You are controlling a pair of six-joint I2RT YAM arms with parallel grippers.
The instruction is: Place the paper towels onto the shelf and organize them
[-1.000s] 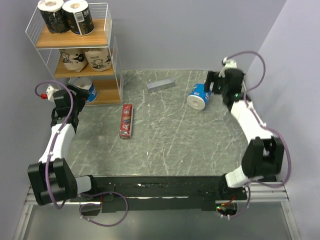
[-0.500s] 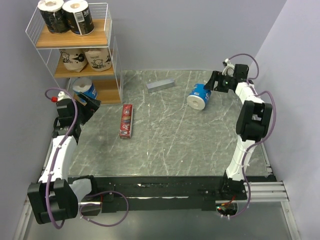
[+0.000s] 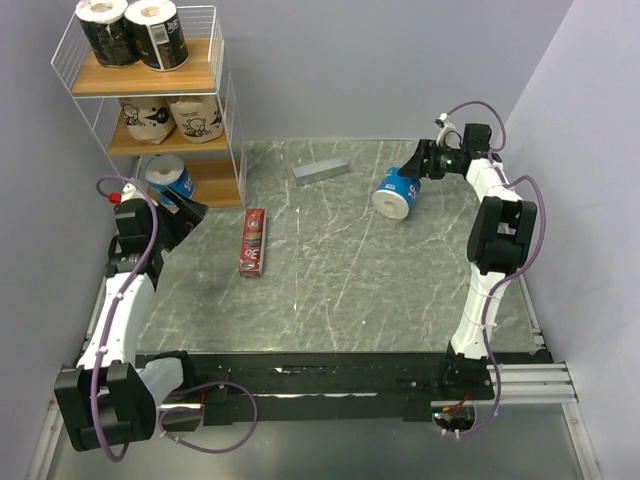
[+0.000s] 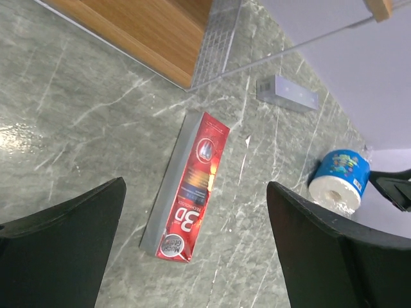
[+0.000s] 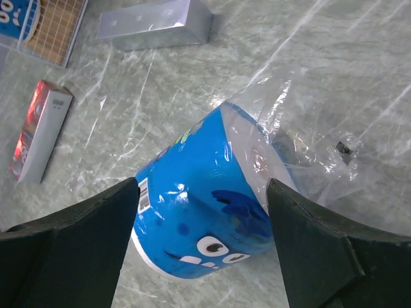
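The shelf (image 3: 140,80) stands at the far left with two black paper towels (image 3: 105,30) on its top board. Two tan ones (image 3: 145,118) sit on the middle board and a blue one (image 3: 168,178) on the bottom board. Another blue-and-white roll (image 3: 397,193) lies tilted on the table at the far right. My right gripper (image 3: 410,172) is open and straddles this roll (image 5: 199,218), its fingers close against both sides and the loose wrapper. My left gripper (image 3: 190,212) hangs open and empty in front of the shelf, above the table (image 4: 196,186).
A flat red box (image 3: 253,241) lies on the table just right of the shelf's foot, below my left gripper in its wrist view (image 4: 192,192). A grey rectangular bar (image 3: 321,169) lies at the back middle. The walls are close behind the shelf and on the right.
My left gripper has drawn back from the bottom board, leaving the blue roll there. The right arm has moved down and its jaws have narrowed around the roll on the table.
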